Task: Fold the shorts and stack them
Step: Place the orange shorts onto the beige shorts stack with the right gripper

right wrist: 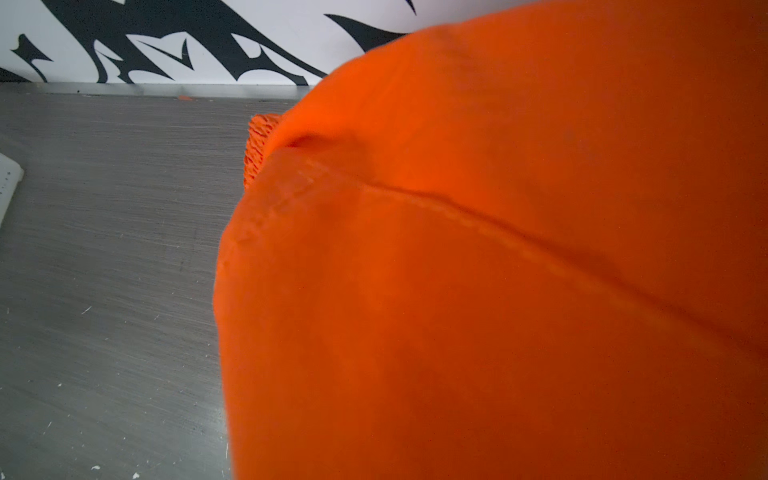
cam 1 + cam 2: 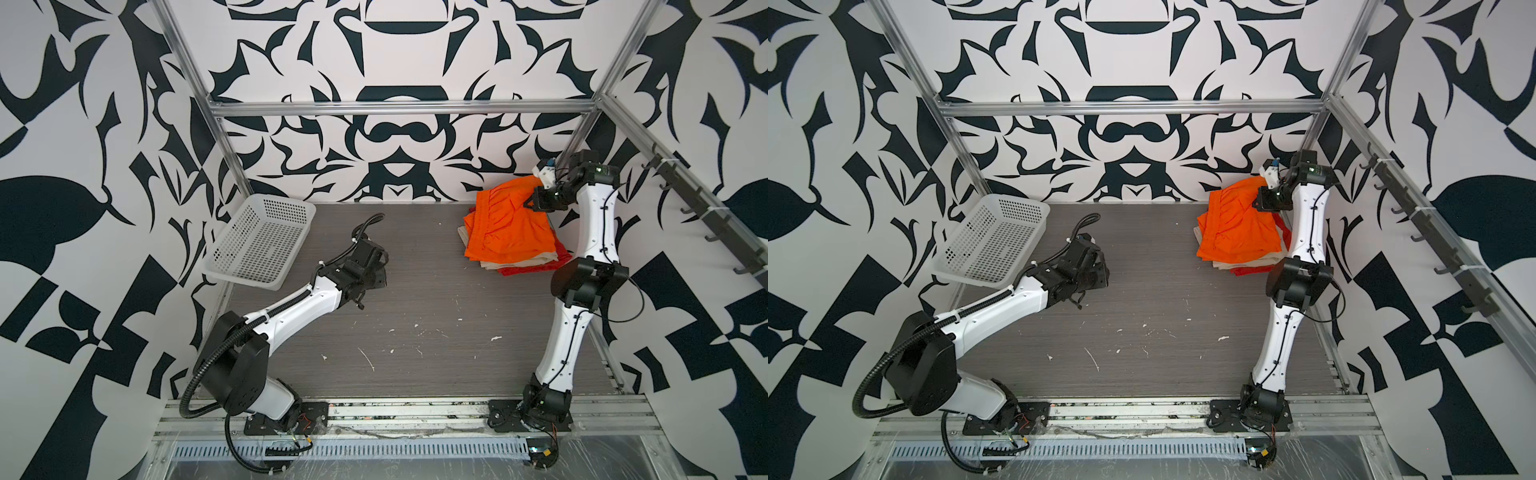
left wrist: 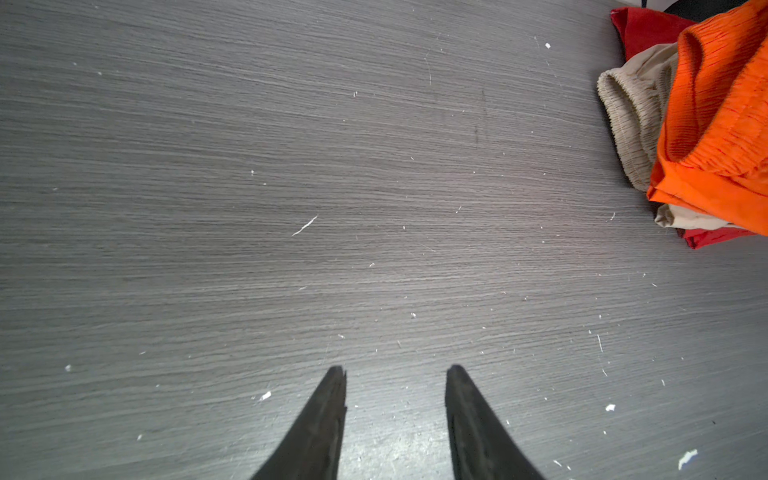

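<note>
- my right claw (image 2: 535, 183) is clamped shut with a raised peak of the bright orange soft fabric shorts (image 2: 507, 226) pinched in it, as far as a top view tells. its own wrist view is filled with orange cloth and its fingers are hidden.
- below that claw and towards its arm's base, the rest of the orange pair drapes over the beige fabric shorts (image 2: 513, 262) and the red fabric shorts (image 2: 536, 270) — a loose stack, edges not lined up.
- i judge this the final laying-down: carry the pinched edge low across the pile, set it flat, then let go. a high release would let it crumple.
- pull gently, so the two lower pairs don't slide.
- my left claw (image 3: 395, 370) stands partly open and empty over the bare grey wood-grain table (image 3: 291, 166), with the stack well off to its side — free to pin the orange pair if needed.
</note>
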{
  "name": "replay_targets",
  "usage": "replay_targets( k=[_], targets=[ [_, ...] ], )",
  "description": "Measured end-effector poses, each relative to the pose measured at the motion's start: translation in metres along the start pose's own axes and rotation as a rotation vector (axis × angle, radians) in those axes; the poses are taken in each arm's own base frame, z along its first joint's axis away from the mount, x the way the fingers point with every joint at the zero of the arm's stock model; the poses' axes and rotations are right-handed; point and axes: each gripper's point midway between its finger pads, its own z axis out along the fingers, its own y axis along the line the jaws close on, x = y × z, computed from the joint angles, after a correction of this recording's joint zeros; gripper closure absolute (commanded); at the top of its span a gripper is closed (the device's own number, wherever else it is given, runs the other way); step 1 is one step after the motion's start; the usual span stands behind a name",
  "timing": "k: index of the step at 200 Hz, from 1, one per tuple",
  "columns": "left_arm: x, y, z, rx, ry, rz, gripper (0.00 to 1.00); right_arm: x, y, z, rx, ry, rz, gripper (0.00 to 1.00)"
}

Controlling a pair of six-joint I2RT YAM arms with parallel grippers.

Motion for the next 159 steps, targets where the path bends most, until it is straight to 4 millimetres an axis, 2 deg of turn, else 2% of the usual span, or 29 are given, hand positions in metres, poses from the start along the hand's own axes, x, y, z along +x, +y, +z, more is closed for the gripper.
replay_targets(
  k=[63, 105, 121, 152, 159],
  targets=[
    [-0.004, -0.004, 0.006, -0.001, 0.002, 0.003, 0.56, 0.016, -0.049, 0.056, 0.044, 0.055, 0.064, 0.99],
    [-0.001, -0.004, 0.015, -0.014, 0.021, 0.006, 0.57, 0.018, -0.073, 0.069, 0.14, 0.058, 0.069, 0.92],
    [-0.001, -0.005, 0.015, -0.013, 0.023, 0.005, 0.57, 0.019, -0.081, 0.071, 0.184, 0.06, 0.069, 0.82],
    [-0.002, -0.006, 0.016, -0.011, 0.023, 0.002, 0.57, 0.022, -0.1, 0.072, 0.283, 0.069, 0.081, 0.46],
    [-0.001, -0.006, 0.017, -0.011, 0.026, 0.002, 0.57, 0.021, -0.105, 0.071, 0.305, 0.067, 0.081, 0.4]
  ],
)
